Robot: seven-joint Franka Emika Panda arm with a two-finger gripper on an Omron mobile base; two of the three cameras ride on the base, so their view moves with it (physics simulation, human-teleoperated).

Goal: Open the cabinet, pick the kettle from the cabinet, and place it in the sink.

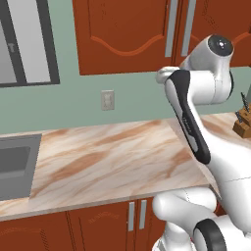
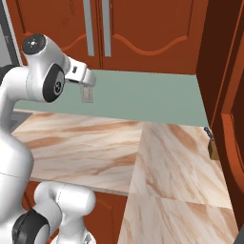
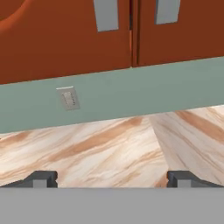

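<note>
The tool (image 3: pixel 112 178) hangs above the marbled bench (image 1: pixel 112 157) with its two dark fingertips (image 3: pixel 41 178) spread wide and nothing between them. It is aimed at the green back wall, where a small outlet plate (image 3: pixel 68 98) sits. At the bench's left end lies the dark grey sink (image 1: pixel 17 166). A knife block (image 1: pixel 242 122) stands at the far right of the bench. Highest and farthest, the cabinet (image 1: pixel 125 34) hangs on the wall, both arched doors shut, its long silver bar handles (image 1: pixel 171 27) side by side. The kettle cannot be seen.
</note>
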